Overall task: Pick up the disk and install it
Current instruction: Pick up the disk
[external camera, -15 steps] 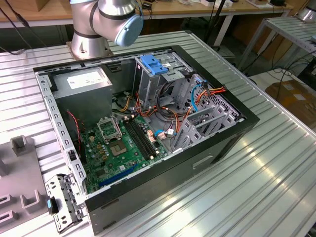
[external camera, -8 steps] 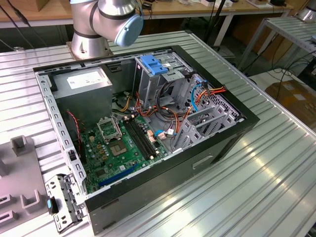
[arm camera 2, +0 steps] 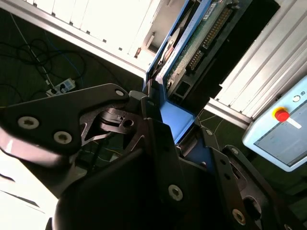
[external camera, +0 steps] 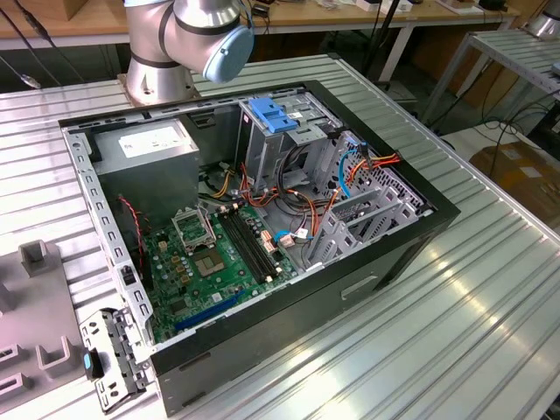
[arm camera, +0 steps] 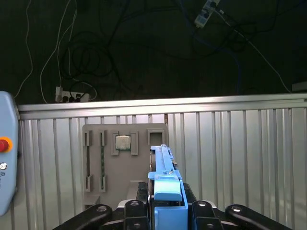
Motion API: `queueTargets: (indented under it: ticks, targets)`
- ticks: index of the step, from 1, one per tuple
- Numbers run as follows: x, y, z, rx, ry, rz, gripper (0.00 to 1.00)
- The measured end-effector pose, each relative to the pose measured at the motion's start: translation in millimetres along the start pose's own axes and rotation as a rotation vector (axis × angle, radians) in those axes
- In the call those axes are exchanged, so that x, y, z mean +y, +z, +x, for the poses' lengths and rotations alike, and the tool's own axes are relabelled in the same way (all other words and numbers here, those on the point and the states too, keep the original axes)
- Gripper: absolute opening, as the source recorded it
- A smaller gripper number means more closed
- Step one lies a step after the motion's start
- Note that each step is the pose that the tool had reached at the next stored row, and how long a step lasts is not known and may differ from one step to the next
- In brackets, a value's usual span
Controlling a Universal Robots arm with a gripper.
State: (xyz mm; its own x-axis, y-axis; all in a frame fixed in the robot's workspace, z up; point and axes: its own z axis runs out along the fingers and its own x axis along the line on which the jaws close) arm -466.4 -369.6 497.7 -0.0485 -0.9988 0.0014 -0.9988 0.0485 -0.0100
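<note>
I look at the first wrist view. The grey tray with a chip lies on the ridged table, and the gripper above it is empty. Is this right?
Not quite: the gripper is not empty. The first wrist view shows it shut on the disk, gripping it by its light blue rails. The grey tray with the chip does lie on the ridged table.

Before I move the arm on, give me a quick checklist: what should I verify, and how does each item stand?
1. Grip: ok. The tool is shut on the disk, at its blue rail end.
2. Disk off the grey fixture plate: ok, held apart from it.
3. Computer case open: ok.
4. Drive cage bay free: cannot tell.
5. Loose cables by the cage: not ok, they lie right beside it.
</note>
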Motion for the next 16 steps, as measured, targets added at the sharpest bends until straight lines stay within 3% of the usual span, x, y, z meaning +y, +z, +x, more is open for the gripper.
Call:
queueTargets:
  ticks: [16]
  targets:
    - [-4.9, 0.0, -0.2, 0.0000, 0.000, 0.0000, 0.37]
